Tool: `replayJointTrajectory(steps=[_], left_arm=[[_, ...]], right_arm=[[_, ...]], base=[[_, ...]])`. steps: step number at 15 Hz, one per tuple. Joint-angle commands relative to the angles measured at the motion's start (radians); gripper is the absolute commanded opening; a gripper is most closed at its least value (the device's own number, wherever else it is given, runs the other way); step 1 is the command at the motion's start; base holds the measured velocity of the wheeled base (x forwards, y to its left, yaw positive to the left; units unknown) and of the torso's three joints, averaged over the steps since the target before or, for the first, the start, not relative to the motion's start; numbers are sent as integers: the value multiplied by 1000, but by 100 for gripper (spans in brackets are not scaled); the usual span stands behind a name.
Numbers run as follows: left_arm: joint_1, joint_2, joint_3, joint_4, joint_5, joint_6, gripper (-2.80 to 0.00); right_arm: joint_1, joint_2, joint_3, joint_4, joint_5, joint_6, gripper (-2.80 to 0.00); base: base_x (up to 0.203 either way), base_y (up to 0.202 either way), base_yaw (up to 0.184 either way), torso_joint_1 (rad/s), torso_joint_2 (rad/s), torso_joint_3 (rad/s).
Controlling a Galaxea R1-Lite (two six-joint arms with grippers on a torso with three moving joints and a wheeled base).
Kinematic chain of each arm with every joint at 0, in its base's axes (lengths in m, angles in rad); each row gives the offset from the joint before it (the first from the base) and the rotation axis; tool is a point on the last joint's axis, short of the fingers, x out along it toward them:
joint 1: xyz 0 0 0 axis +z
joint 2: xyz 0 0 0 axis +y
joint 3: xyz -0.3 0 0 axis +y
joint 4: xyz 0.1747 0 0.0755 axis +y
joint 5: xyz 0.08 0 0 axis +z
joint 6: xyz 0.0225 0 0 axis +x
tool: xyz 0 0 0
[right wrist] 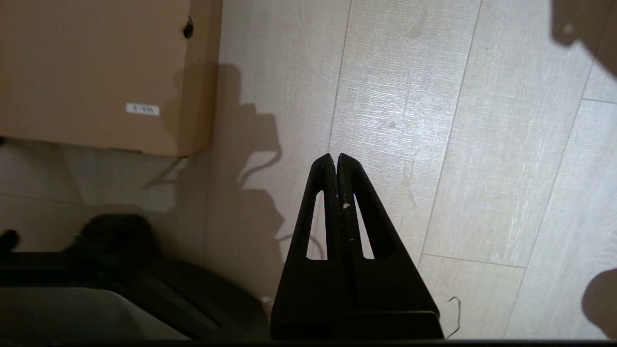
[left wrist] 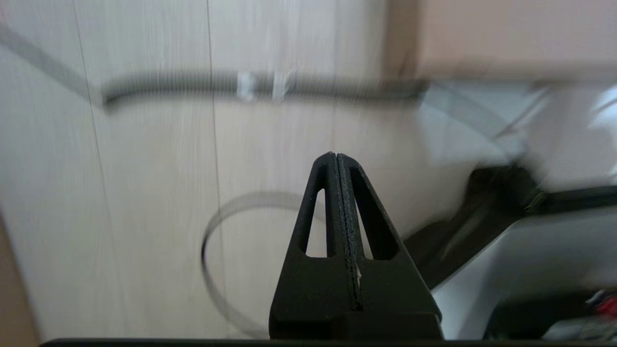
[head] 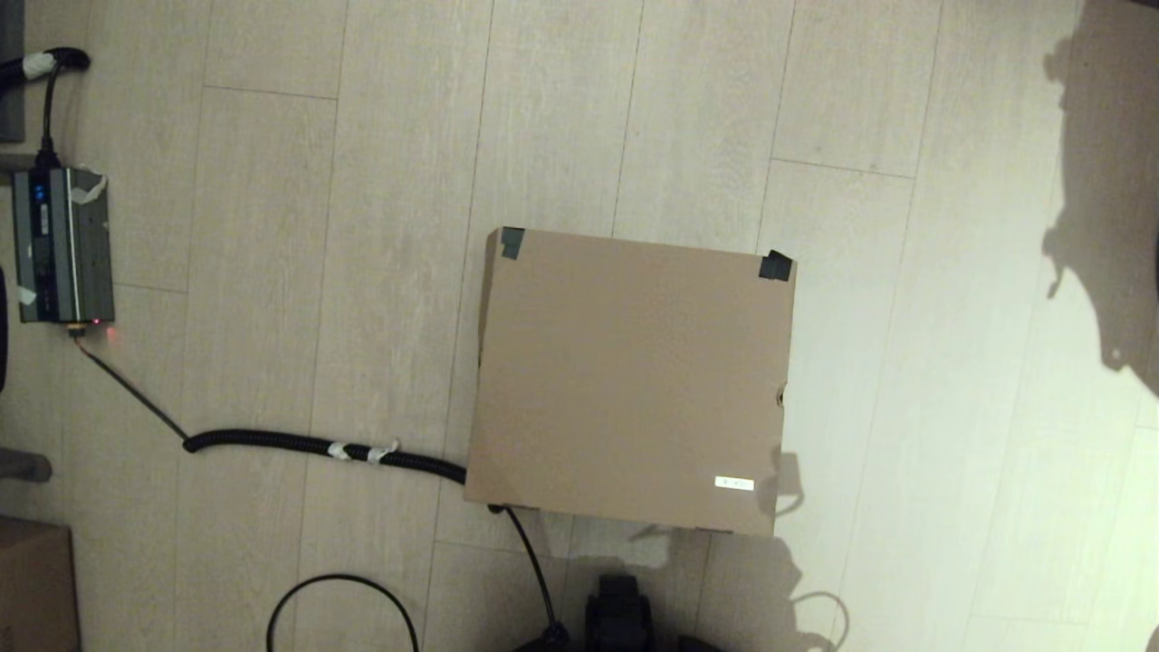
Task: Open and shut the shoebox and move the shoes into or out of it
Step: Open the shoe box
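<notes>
Left hand [left wrist: 336,156] low over pale wood floor [head: 272,272], fingers pressed together, empty. Right hand [right wrist: 336,156] same: closed, empty, above floor. Large plain brown cardboard shoebox [head: 629,376], lid down, lies ahead between both hands, apart from each.

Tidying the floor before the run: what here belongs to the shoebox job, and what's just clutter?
For the job: shoebox, lid shut; left gripper and right gripper, both off the box. No shoes in sight.

Just lying about: power brick, black hose, small carton.

Pale wood floor [head: 272,272]: closed shoebox [head: 629,380], black cable [head: 326,446], power unit [head: 62,246].
</notes>
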Motion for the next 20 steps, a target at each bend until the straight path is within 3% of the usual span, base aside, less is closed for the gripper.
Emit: replayJointTrajectory(steps=[1, 3, 5, 9, 11, 14, 17, 20], left_arm=[[1, 93, -106, 19, -30, -13, -280], [0, 342, -283, 44, -91, -119, -280], [-2, 633, -406, 44, -186, -252, -280], [-5, 1076, -481, -96, -501, -468, -280], [-5, 1267, -490, -210, -594, -513, -280], [-5, 1545, -501, -411, -661, -544, -280], [-5, 1759, -526, -607, -685, -554, -280], [-9, 1852, -577, -674, -691, -559, -280]], right_arm=[[0, 172, -92, 7, 3, 37, -280], [1, 456, -214, 7, 30, 132, -280], [1, 722, -283, -49, 114, 192, -280], [0, 1195, -339, -364, 461, 246, -280], [0, 1405, -365, -542, 594, 245, -280], [-1, 1652, -391, -762, 720, 206, -280], [-5, 1805, -387, -956, 754, 173, -280], [-16, 1882, -373, -1072, 757, 170, -280]], base=[[0, 0, 0, 0, 0, 0], [0, 0, 0, 0, 0, 0], [0, 0, 0, 0, 0, 0], [0, 0, 0, 0, 0, 0], [0, 0, 0, 0, 0, 0], [0, 0, 0, 0, 0, 0], [0, 0, 0, 0, 0, 0], [0, 0, 0, 0, 0, 0]])
